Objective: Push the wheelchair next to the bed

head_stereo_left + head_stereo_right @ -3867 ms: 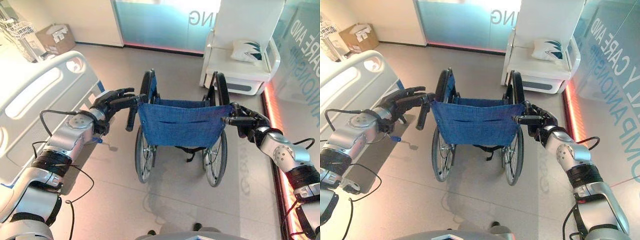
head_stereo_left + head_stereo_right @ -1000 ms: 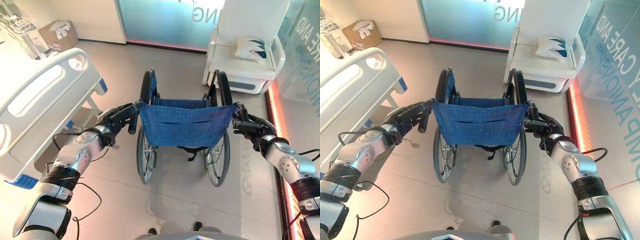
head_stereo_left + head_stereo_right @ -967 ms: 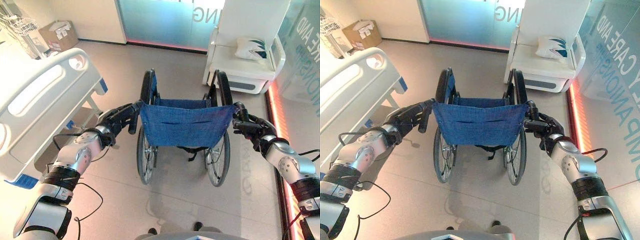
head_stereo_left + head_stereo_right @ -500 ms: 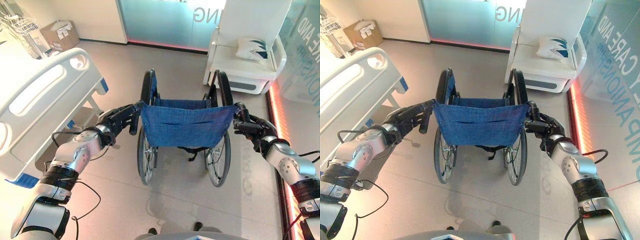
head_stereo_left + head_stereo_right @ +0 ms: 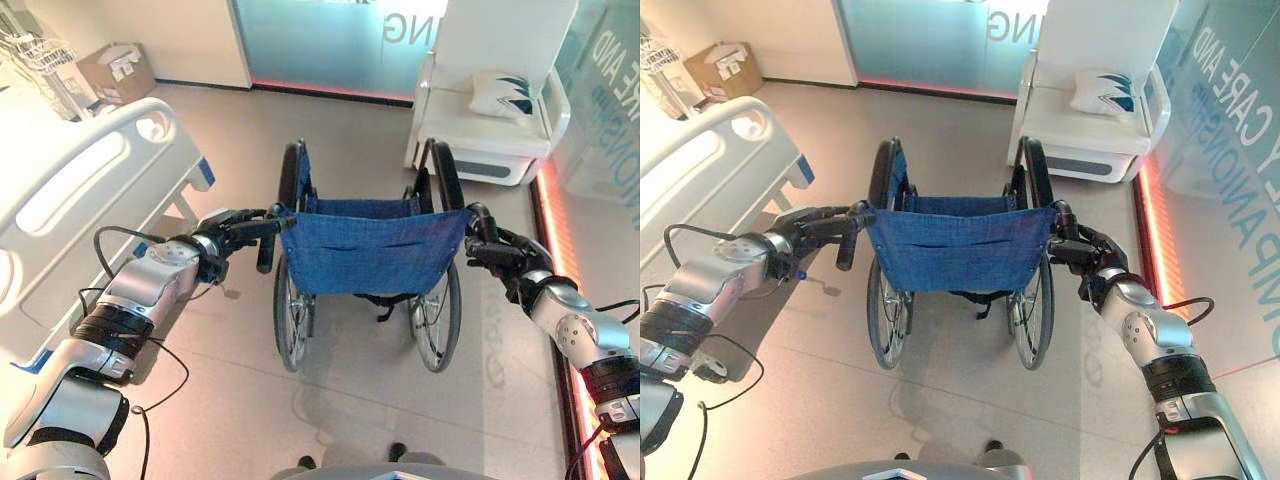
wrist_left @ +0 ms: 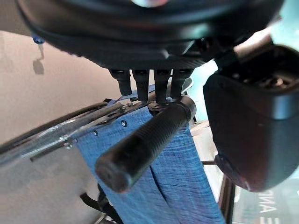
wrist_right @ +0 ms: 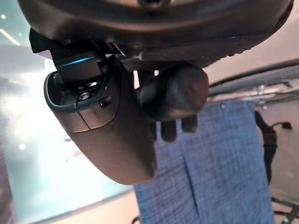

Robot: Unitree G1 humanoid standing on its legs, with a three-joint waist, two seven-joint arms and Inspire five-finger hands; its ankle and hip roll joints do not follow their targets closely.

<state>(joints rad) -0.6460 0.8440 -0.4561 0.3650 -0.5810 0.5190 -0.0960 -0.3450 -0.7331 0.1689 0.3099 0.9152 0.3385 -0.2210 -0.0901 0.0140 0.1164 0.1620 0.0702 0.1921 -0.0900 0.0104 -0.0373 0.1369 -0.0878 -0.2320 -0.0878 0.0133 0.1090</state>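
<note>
The wheelchair (image 5: 370, 245) with its blue cloth back stands in mid-floor, facing away from me. My left hand (image 5: 213, 244) is at its left push handle (image 6: 145, 142). The fingers (image 5: 256, 222) reach out straight over the black grip, the thumb stands apart from it, and the hand is open. My right hand (image 5: 503, 257) is shut on the right push handle (image 7: 175, 91), fingers curled under the grip. The white bed (image 5: 80, 200) lies to the left of the wheelchair, its footboard level with my left forearm.
A white armchair (image 5: 470, 125) with a pillow (image 5: 500, 98) stands at the back right, just beyond the wheelchair. A glowing red strip (image 5: 560, 300) runs along the glass wall on the right. A cardboard box (image 5: 115, 72) and a wire rack (image 5: 40, 60) stand at the back left.
My left hand is still open at the left handle: its fingers are straight above the grip and the forearm has turned and come down. The right hand has taken hold of the right handle. The wheelchair stays put.
</note>
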